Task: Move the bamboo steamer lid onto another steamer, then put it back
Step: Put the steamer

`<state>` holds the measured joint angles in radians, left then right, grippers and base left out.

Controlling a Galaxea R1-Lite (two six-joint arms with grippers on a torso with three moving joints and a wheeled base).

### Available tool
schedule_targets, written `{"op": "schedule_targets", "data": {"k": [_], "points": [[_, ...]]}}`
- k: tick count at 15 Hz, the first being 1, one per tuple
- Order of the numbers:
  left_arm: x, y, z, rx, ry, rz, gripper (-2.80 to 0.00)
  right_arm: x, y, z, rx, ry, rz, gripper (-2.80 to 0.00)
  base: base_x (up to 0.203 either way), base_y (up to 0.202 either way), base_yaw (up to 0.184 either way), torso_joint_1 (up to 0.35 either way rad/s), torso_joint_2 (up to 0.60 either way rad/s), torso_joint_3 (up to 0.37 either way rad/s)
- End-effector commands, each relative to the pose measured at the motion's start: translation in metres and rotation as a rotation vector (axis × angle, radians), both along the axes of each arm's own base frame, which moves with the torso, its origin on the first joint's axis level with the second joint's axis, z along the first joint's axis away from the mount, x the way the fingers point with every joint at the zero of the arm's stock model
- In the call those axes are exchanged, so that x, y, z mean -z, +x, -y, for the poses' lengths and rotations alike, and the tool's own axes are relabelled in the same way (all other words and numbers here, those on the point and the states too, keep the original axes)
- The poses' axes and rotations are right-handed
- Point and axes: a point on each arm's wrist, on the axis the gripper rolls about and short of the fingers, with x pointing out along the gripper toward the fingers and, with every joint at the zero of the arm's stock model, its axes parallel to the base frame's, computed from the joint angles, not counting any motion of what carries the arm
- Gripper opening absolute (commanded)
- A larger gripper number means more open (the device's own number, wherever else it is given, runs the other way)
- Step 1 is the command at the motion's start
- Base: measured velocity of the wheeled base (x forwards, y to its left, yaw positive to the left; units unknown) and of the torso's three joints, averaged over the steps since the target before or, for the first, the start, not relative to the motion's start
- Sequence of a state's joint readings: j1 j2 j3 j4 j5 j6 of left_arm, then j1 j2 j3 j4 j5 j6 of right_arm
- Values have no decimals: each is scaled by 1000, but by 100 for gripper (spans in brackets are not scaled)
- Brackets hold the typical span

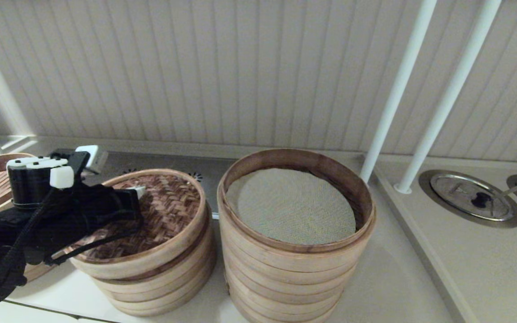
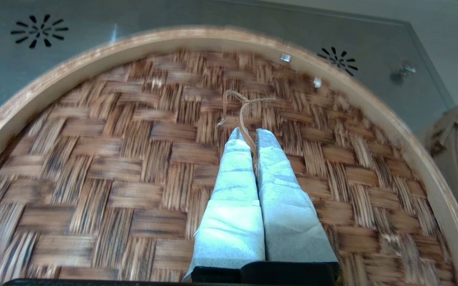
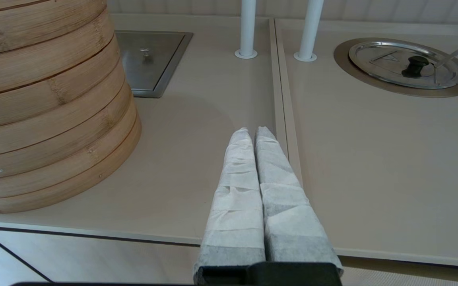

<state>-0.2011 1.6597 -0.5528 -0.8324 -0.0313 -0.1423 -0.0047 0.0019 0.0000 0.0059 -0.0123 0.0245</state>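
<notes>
A beige counter (image 1: 402, 278) is running below a pale ribbed wall (image 1: 240, 67), with two white poles (image 1: 397, 89) rising beside a recessed steel pot lid (image 1: 471, 197) bearing an embossed mark too faint to read. The bamboo steamer lid (image 1: 168, 211), dark herringbone weave inside a pale rim, is sitting on the shorter stack (image 1: 159, 287) just left of another steamer (image 1: 294, 251), tall and mesh-lined. The left gripper (image 2: 247, 137) is pinching the lid's thin cord loop (image 2: 245, 107) between clenched fingers. The right gripper (image 3: 251, 134) is hanging clenched, holding nothing, above the counter.
</notes>
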Motion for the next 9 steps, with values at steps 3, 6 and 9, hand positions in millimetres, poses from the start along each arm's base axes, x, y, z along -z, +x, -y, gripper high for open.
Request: {"op": "schedule_targets", "data": {"k": [3,6,9], "points": [[16,11,2,0,6,-32,-280,0,0,0,0,0,-3,-280,0,0,0,0,0,0],[17,9,2,0,6,-32,-280,0,0,0,0,0,-3,-280,0,0,0,0,0,0],[16,10,2,1,6,-29,-280,0,0,0,0,0,-3,-280,0,0,0,0,0,0]]}}
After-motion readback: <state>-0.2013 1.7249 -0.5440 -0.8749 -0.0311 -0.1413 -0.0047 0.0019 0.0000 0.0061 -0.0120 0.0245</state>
